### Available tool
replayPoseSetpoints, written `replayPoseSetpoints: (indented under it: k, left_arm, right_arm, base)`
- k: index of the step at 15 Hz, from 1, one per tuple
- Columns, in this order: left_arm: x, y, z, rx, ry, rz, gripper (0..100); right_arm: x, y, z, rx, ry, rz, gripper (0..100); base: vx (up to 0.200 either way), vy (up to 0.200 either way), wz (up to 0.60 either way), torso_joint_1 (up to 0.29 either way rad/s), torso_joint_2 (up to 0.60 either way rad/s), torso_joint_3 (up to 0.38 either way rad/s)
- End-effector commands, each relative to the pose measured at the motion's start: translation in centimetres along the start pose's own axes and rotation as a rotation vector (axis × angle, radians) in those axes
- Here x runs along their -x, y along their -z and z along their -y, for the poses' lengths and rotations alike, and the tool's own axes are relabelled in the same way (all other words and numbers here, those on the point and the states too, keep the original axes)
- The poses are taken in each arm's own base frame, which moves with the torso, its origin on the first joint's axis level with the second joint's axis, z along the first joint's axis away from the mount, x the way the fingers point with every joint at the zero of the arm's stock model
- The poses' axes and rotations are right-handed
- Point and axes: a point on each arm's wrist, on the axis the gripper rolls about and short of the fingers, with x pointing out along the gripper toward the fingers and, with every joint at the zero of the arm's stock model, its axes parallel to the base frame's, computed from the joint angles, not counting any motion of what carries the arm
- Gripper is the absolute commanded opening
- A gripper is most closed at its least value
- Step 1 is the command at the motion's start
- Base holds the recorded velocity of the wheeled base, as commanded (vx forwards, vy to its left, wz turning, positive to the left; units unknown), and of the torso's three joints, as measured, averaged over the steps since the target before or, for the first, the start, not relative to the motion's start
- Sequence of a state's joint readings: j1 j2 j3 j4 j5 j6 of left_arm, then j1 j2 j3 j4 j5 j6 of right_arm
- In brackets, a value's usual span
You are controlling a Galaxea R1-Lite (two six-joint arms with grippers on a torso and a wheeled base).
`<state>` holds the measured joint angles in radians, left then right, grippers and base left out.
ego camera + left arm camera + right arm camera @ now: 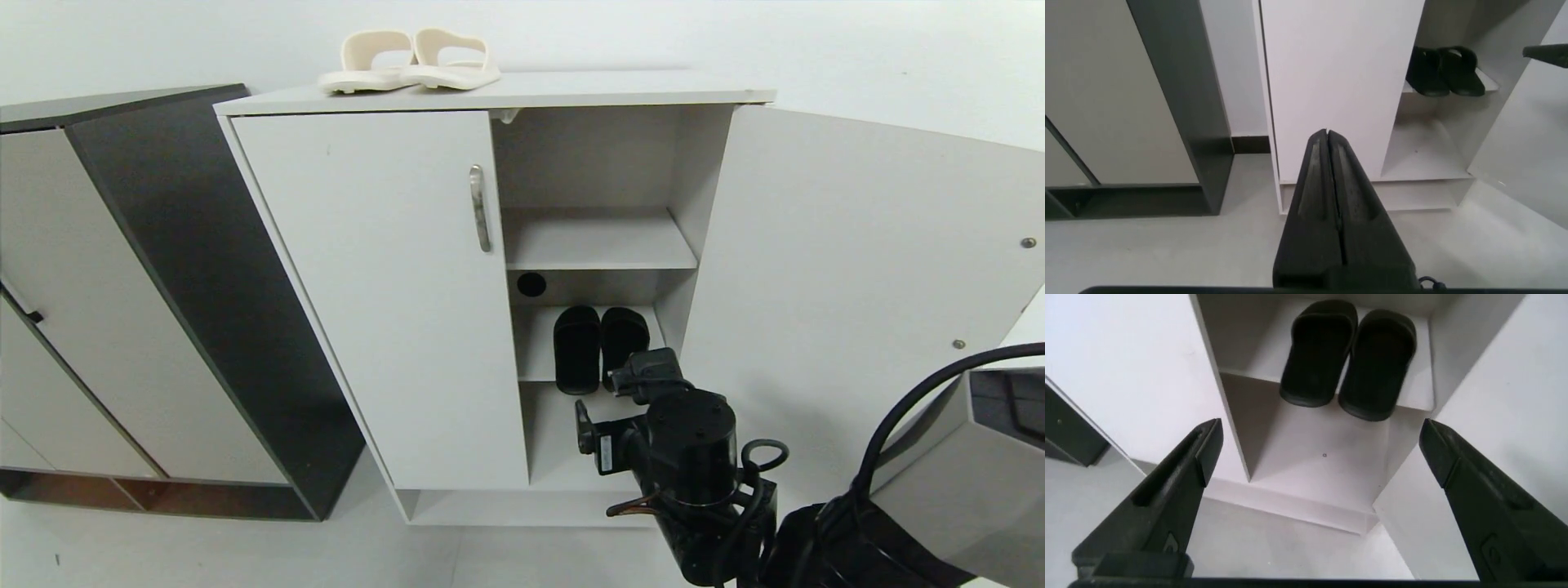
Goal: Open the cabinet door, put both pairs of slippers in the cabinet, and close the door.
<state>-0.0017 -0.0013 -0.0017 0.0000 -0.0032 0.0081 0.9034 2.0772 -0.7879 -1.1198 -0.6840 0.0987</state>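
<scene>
**Cabinet.** I see the white cabinet (620, 88) standing on the floor (245, 555), against the wall. Its right door (857, 286) is swung fully open. Its left door (384, 294) is shut, with a metal handle (480, 208) upright along its inner edge. A dark grey cabinet (204, 286) stands just beside it on my left.

**Slippers.** The black slippers (581, 347) lie side by side, touching, on the middle shelf (535, 343) of the open compartment. Their near ends project slightly past that shelf's front edge. The upper shelf (596, 241) carries nothing, and there is a round hole (531, 284) in the back panel below it. The cream slippers (412, 72) sit side by side on the cabinet's top panel, above the shut left door, not yet inside.

**Right end effector.** The right end effector (1321, 431) hangs in front of the open compartment, near the black slippers and apart from them. Its two fingers (1167, 498) are spread wide. It grips nothing.

**Left end effector.** The left end effector (1327, 137) is low and well back from the cabinet, pointing toward the foot of the shut left door. Its fingers are pressed flat together, with only a thin seam between them. It holds nothing.
</scene>
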Motion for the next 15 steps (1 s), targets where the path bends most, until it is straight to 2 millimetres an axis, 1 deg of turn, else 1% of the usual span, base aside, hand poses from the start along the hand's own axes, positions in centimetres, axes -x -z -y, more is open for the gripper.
replayPoseSetpoints:
  k: [1, 4, 7, 11, 13, 15]
  left_arm:
    - [0.0, 0.0, 0.0, 0.002, 0.000, -0.001, 0]
    - [0.0, 0.0, 0.0, 0.003, 0.000, -0.001, 0]
    - [0.0, 0.0, 0.0, 0.000, 0.003, -0.003, 0]
    - [0.0, 0.0, 0.0, 0.002, 0.003, -0.003, 0]
    - [0.0, 0.0, 0.0, 0.002, 0.003, -0.003, 0]
    - [0.0, 0.0, 0.0, 0.002, 0.003, -0.003, 0]
  right_arm:
    - [0.4, -0.5, 0.3, -0.005, -0.005, 0.009, 100]
    - [0.3, -0.4, 0.2, -0.002, -0.005, 0.005, 100]
    - [-0.2, 0.4, 0.0, -0.003, -0.006, 0.001, 100]
    - [-0.2, 0.9, 0.1, -0.003, -0.010, -0.007, 100]
    - [0.2, 1.2, 0.2, -0.011, -0.079, 0.005, 100]
    - [0.2, 1.3, 0.4, -0.012, -0.079, 0.006, 100]
  base:
    - [0.000, 0.000, 0.00, 0.000, 0.00, 0.000]
    - [0.000, 0.000, 0.00, 0.000, 0.00, 0.000]
    - [0.000, 0.000, 0.00, 0.000, 0.00, 0.000]
    - [0.000, 0.200, 0.00, 0.005, 0.00, -0.001]
    - [0.000, 0.200, 0.00, 0.007, 0.00, 0.005]
    - [0.000, 0.200, 0.00, 0.002, 0.00, 0.005]
